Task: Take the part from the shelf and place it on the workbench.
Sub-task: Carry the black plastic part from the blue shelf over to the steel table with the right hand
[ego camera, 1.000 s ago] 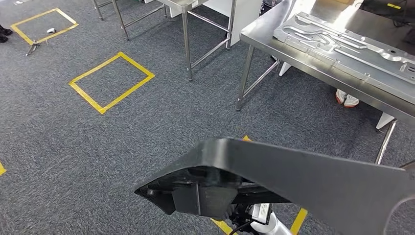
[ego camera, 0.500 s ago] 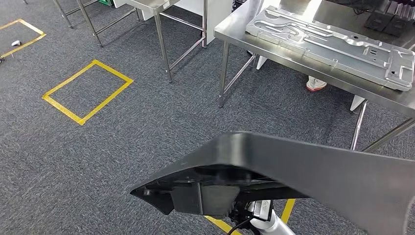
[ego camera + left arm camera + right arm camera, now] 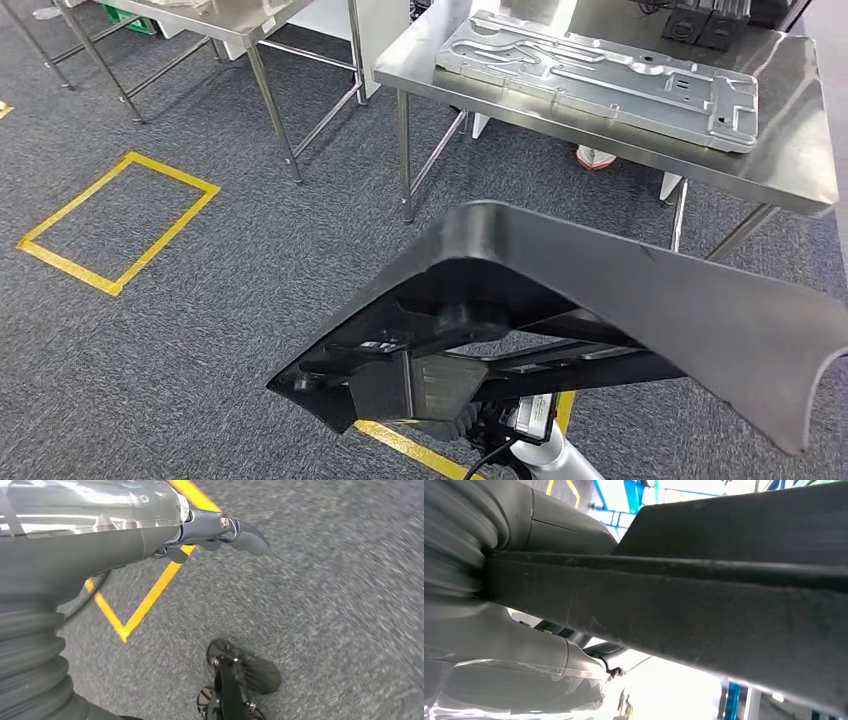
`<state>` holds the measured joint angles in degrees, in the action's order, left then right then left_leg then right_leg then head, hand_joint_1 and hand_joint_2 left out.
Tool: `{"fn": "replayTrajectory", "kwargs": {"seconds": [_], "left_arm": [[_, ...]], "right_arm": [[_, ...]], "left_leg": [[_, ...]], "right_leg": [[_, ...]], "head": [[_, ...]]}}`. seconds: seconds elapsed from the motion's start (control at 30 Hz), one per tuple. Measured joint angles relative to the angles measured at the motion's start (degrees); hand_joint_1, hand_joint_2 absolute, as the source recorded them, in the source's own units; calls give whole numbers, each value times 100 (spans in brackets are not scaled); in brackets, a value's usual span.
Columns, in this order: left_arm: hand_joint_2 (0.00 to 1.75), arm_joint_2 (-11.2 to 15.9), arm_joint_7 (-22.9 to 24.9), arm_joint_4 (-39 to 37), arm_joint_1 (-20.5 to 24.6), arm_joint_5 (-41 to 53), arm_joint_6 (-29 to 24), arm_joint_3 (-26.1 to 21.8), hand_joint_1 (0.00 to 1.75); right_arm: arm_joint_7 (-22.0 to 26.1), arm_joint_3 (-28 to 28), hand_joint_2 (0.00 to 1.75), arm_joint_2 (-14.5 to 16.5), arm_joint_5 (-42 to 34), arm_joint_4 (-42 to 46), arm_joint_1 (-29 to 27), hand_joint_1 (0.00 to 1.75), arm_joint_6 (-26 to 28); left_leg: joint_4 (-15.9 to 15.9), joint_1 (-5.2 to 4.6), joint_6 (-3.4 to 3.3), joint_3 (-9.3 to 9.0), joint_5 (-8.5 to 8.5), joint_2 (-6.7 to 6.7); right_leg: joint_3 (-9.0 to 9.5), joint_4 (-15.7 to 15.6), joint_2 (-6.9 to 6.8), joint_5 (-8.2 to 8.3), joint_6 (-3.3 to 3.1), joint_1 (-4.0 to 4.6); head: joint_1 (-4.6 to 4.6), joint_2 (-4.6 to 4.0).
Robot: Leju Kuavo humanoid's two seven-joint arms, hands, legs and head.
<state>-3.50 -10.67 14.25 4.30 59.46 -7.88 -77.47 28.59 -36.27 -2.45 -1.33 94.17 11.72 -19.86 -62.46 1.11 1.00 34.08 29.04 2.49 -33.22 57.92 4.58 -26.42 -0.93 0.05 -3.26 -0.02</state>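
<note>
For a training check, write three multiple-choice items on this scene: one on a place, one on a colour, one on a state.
1. Where does the metal plate lie?
A. On the floor
B. On the workbench
C. On a shelf

2. What colour is the floor tape?
A. Yellow
B. Red
C. White

3. How is the black part now?
A. Resting on the workbench
C. Lying on the carpet
B. Held up over the floor

Key: 1 B, the plate sits on the steel top. 2 A, the tape rectangle is yellow. 3 B, the right robot hand grips the part, with carpet below it in the head view.
</note>
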Motion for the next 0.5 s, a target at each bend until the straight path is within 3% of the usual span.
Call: {"fn": "replayTrajectory", "kwargs": {"seconds": [0.03, 0.1, 0.17, 0.23, 0.3, 0.33, 0.37, 0.4, 0.43, 0.5], "left_arm": [[175, 0, -4, 0, 3, -3, 4, 1, 0], [175, -2, -11, 0, 20, -3, 13, 1, 0], [175, -4, -32, 0, 39, -3, 20, 1, 0], [175, -5, -70, 0, 32, -4, 20, 1, 0], [175, -4, -99, 0, 16, -5, 18, 1, 0], [175, -4, -105, 0, 14, -5, 17, 1, 0], [175, -4, -110, 0, 15, -5, 17, 1, 0], [175, -5, -114, 0, 18, -4, 16, 1, 0], [175, -6, -118, 0, 21, -4, 16, 1, 0], [175, -11, -125, 0, 24, -3, 13, 1, 0]], "right_arm": [[-2, 0, 175, 1, -1, 0, 3, 175, 0], [-7, 1, 175, 2, -1, 0, 1, 175, -1], [-8, 3, 175, 2, -1, 1, 4, 175, 2], [9, 4, 175, 2, 2, 1, -2, 175, 6], [31, 5, 175, -3, 7, -5, -30, 175, 11], [36, 5, 175, -6, 8, -9, -46, 175, 14], [38, 5, 175, -8, 9, -12, -56, 175, 16], [38, 5, 175, -9, 9, -13, -61, 175, 17], [39, 5, 175, -8, 9, -13, -61, 175, 18], [42, 5, 175, -7, 9, -11, -51, 175, 13]], "left_leg": [[383, 5, -26, -166, -158, 85], [413, -1, -94, -173, -177, 5], [461, 0, -178, -194, -206, -99], [489, -13, -232, -207, -211, -218], [488, -30, -250, -207, -197, -346], [487, -35, -252, -211, -190, -411], [487, -39, -249, -220, -181, -469], [487, -42, -241, -237, -169, -524], [488, -45, -229, -258, -156, -572], [480, -70, -183, -289, -121, -659]], "right_leg": [[-21, 21, 91, -4, 44, -7], [-52, 19, 155, 6, 112, -22], [-144, 213, -38, -131, 173, -18], [-454, 851, -324, -473, 224, -25], [-821, 1560, -411, -734, 255, -44], [-889, 1677, -425, -718, 260, -48], [-836, 1558, -443, -597, 256, -47], [-666, 1225, -483, -402, 240, -41], [-434, 784, -588, -206, 208, -23], [-98, 132, -782, 3, 132, 41]], "head": [[-1, 0], [-1, 0], [1, 0], [1, 0], [1, 0], [1, 0], [0, 0], [0, 0], [0, 0], [0, 0]]}}
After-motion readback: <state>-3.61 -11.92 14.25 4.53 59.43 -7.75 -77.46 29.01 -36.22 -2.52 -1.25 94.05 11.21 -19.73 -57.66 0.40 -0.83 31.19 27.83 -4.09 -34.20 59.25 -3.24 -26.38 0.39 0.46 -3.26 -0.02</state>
